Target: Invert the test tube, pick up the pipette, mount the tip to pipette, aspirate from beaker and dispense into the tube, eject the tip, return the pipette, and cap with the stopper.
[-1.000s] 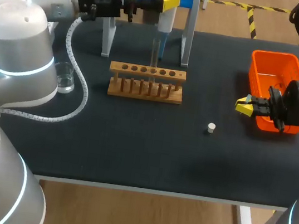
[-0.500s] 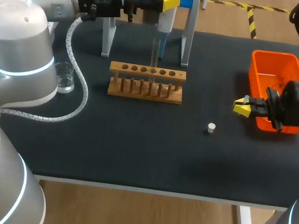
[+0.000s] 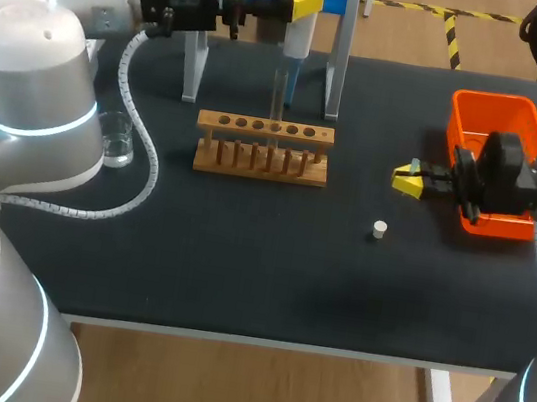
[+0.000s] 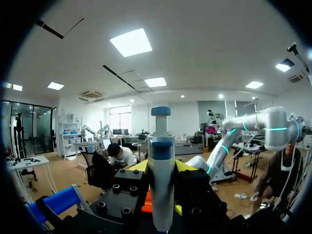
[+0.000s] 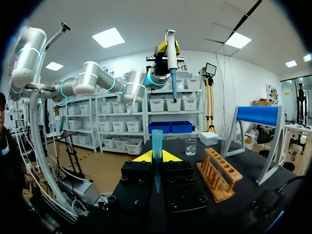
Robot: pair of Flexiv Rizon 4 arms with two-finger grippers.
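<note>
Gripping tip point(image 5: 156, 146), right fingers point(image 3: 409, 183) near bin point(image 3: 502, 98) edge

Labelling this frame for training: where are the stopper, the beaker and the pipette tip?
stopper point(image 3: 379, 229), head view, on its top face.
beaker point(image 3: 117, 136), head view, on its glass wall.
pipette tip point(image 5: 156, 146), right wrist view, on its wide upper part.

Bright, even light all round from where I sit; it comes from ceiling panels point(image 4: 130, 42) overhead, and they blow out to plain white in both wrist views. The dark bench point(image 3: 237, 277) soaks it up with no glare, and shadows are soft and faint; the stopper point(image 3: 379, 229) throws hardly any. The white shell of my left arm point(image 3: 31, 44) is close to overexposed. The beaker point(image 3: 116, 138) shows small glints. In the right wrist view the blue stand point(image 5: 258, 117) bows toward the black rim.
</note>
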